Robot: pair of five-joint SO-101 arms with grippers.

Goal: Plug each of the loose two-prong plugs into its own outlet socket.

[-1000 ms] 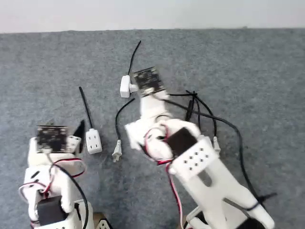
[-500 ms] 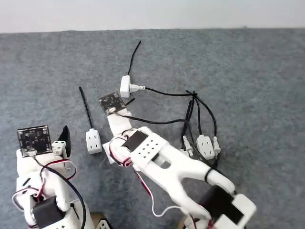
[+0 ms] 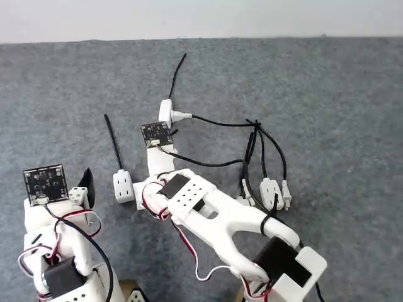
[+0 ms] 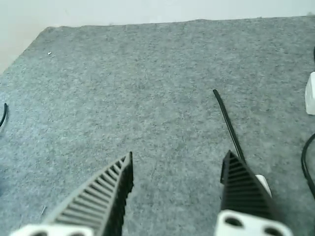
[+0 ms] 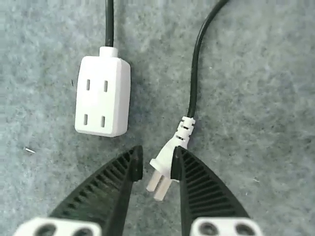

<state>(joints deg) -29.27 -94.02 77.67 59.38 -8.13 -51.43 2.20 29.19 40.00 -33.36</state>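
In the right wrist view a loose white two-prong plug (image 5: 170,156) on a black cord lies on the grey carpet below the fingers of my right gripper (image 5: 156,158). The gripper is open, and one finger partly hides the plug. A white outlet socket (image 5: 103,96) with free slots lies just beyond, also seen from above (image 3: 123,186). My left gripper (image 4: 178,160) stands open over bare carpet, beside that socket (image 4: 263,183). From above, the left gripper (image 3: 88,182) is at the near left.
A second white socket (image 3: 165,113) at the back has a plug (image 3: 180,116) in it. A third socket (image 3: 271,192) lies to the right among tangled black cords, with loose plugs (image 3: 287,196) beside it. The right arm (image 3: 208,207) spans the table's middle.
The right arm swung from the back socket toward the near left and came down over the loose plug. The left arm shifted slightly left.
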